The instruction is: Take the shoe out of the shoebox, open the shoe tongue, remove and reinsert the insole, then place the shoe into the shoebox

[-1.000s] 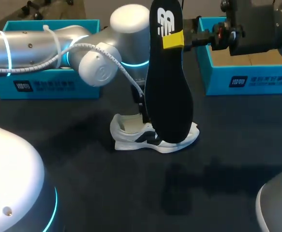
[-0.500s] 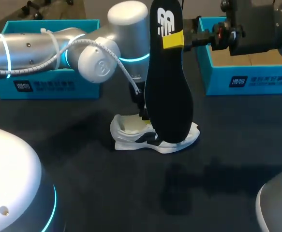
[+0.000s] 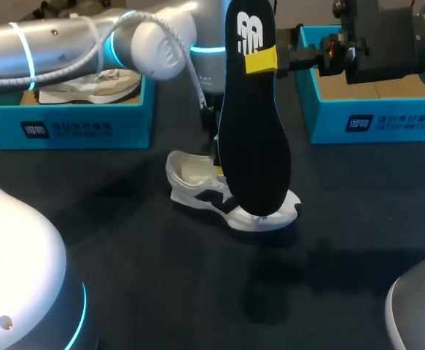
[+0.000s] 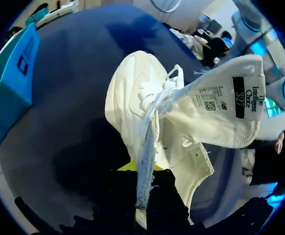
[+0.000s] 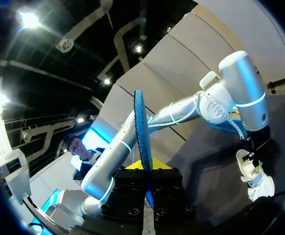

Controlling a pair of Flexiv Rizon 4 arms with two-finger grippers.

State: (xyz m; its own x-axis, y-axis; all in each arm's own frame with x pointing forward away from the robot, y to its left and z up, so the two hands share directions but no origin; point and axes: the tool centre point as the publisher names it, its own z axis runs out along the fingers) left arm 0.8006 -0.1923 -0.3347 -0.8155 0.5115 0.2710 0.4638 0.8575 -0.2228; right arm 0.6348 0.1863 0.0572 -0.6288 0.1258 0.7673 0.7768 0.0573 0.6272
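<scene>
Your right gripper [image 3: 262, 60] pinches the black insole [image 3: 254, 138] upright over the white shoe [image 3: 197, 186]; dark tabletop [image 3: 197, 292] spreads on its near side. Your left gripper [image 4: 142, 169] sits at the laces [image 4: 149, 127]; it grips the shoe.

The left arm [image 3: 59, 40] extends to the middle, left gripper [image 4: 143, 171] low, pointing down; right gripper [image 3: 260, 60], high, clamps the insole [image 3: 254, 153].

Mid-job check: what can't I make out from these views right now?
- Left gripper: head view, partly hidden behind the insole.
- Shoe: head view, its middle sits behind the insole.
- Insole's faces: right wrist view, only edge-on in the right gripper.
</scene>
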